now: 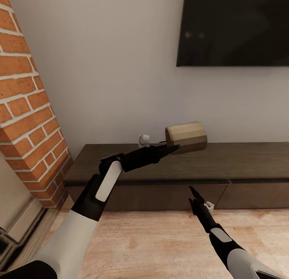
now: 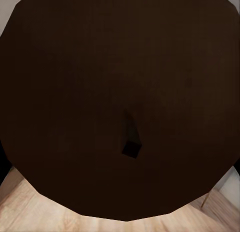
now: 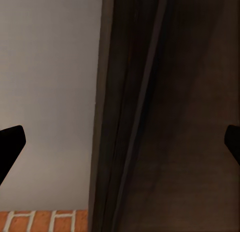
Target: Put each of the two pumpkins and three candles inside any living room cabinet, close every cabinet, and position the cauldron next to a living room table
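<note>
The left hand (image 1: 170, 147) holds a tan candle (image 1: 187, 137) on its side above the top of the long, dark brown cabinet (image 1: 224, 158), fingers closed against one end of it. The right hand (image 1: 194, 192) hangs lower, in front of the closed drawer fronts, its fingers (image 3: 10, 142) spread apart and empty. A brick column (image 1: 28, 122) stands at left, with a wall-mounted television (image 1: 237, 26) above.

The long dark brown wooden cabinet (image 3: 165, 112) runs beside a plain pale grey wall (image 3: 50, 82). Red brick with white mortar (image 3: 45, 221) shows at one corner. The right claw's (image 3: 120, 142) two black fingertips (image 3: 10, 144) sit wide apart at opposite edges.
</note>
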`<state>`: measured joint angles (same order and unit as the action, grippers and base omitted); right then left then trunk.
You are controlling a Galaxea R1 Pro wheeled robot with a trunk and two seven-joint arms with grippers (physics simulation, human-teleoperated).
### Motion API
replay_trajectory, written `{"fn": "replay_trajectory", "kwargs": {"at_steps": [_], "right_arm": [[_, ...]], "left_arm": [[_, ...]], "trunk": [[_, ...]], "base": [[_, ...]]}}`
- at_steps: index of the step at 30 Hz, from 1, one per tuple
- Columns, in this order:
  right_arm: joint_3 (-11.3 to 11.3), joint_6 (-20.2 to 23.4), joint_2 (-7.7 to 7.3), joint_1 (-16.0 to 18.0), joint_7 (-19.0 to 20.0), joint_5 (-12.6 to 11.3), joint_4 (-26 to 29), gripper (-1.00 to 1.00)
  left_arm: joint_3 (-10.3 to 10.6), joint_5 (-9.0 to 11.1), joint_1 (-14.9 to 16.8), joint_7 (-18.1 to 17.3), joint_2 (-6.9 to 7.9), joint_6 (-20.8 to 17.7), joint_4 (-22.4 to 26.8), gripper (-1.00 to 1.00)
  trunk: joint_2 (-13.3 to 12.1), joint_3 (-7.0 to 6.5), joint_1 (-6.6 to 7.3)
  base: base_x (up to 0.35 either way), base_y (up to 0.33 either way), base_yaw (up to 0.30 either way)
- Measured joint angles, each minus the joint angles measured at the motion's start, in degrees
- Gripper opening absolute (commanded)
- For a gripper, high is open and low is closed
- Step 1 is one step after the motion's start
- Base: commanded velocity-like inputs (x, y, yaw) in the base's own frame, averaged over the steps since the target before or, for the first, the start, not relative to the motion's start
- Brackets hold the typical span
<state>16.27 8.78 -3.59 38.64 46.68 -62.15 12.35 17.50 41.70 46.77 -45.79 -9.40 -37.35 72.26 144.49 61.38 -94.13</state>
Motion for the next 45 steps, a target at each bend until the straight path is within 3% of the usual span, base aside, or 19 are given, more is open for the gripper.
{"fn": "replay_trajectory", "kwargs": {"at_steps": [12, 26, 45], "right_arm": [[-0.01, -0.41, 0.0, 0.01, -0.02, 0.0, -0.08, 1.0], [-0.01, -0.41, -0.08, 0.02, -1.05, 0.03, -0.18, 1.0], [-0.01, -0.42, -0.09, 0.0, -1.6, 0.0, -0.35, 1.0]], "left_arm": [[0.02, 0.03, 0.01, 0.05, 0.0, 0.0, 0.0, -1.0], [0.01, -0.12, 0.01, 0.06, 0.0, 0.05, -0.01, -1.0], [0.01, -0.1, 0.02, 0.07, 0.0, 0.06, -0.04, -1.0]], "trunk": [[0.0, 0.0, 0.01], [0.0, 0.0, 0.02], [0.0, 0.0, -0.01]], "base": [[0.016, -0.001, 0.0], [0.246, 0.0, 0.0], [-0.008, -0.004, 0.0]]}}
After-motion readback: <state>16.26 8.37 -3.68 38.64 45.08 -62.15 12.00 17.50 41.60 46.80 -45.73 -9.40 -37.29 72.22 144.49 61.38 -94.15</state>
